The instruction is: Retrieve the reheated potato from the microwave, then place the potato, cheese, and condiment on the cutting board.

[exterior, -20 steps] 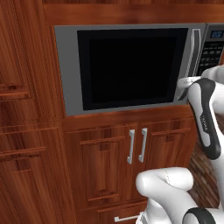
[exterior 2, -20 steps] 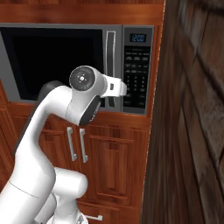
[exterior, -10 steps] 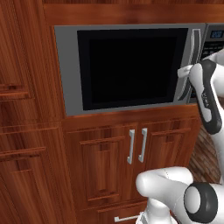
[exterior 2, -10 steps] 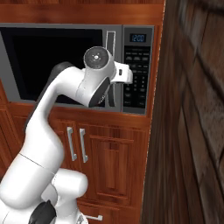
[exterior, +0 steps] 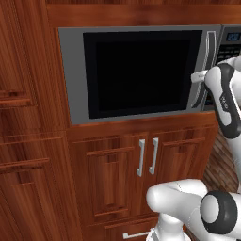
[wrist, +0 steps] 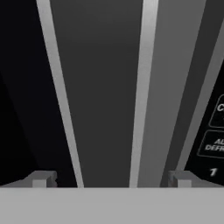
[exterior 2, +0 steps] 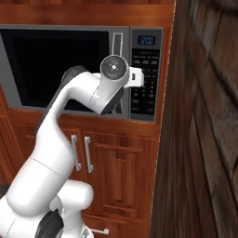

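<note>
The microwave (exterior: 141, 75) is closed; the potato probably is inside, unseen. Our jaws stand spread on both sides of the handle (wrist: 142, 92). If we close off-centre, they may slip when pulling.

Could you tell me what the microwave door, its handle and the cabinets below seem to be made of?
Microwave door: glossy black glass, apparently, in a matte grey frame. Handle: dark grey metal or plastic, with lighter silvery edges. Cabinets: reddish-brown wood with visible grain, likely varnished.
</note>
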{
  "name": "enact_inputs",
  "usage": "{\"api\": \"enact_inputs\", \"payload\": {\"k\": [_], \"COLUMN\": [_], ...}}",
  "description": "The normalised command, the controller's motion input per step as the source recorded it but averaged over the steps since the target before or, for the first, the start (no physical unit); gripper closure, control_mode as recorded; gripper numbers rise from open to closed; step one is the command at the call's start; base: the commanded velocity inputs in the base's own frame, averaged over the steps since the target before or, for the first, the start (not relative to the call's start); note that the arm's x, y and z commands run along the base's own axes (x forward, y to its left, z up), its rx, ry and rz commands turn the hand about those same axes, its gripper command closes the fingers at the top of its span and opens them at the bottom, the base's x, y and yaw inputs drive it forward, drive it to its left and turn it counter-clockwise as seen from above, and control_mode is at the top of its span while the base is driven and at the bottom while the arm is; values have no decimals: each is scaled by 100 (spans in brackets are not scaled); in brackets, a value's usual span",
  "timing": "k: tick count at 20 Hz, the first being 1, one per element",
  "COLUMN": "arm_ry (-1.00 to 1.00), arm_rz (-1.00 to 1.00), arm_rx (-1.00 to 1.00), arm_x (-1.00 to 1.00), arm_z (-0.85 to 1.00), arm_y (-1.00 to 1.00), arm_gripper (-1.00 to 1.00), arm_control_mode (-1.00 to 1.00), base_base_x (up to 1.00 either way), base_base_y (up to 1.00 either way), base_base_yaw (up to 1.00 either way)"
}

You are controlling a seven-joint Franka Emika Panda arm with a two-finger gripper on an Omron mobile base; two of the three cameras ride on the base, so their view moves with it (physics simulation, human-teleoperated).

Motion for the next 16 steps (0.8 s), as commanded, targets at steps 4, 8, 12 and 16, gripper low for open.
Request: {"api": "enact_inputs", "payload": {"k": [4,8,12,16], "arm_ry": [0,3,1,-2], "arm_rz": [1,6,8,10], "arm_rx": [4,11,13,7], "arm_x": [42,50,45,43], "arm_z": [-1,0,-3,-15], "arm_y": [-1,-5,-2,19], "arm_gripper": [-100,-100,-100,100], "arm_control_mode": [-100,-100,-100,-100], "base_base_x": [0,0,0,0], "base_base_y": [0,0,0,0], "base_base_yaw": [0,0,0,0]}}
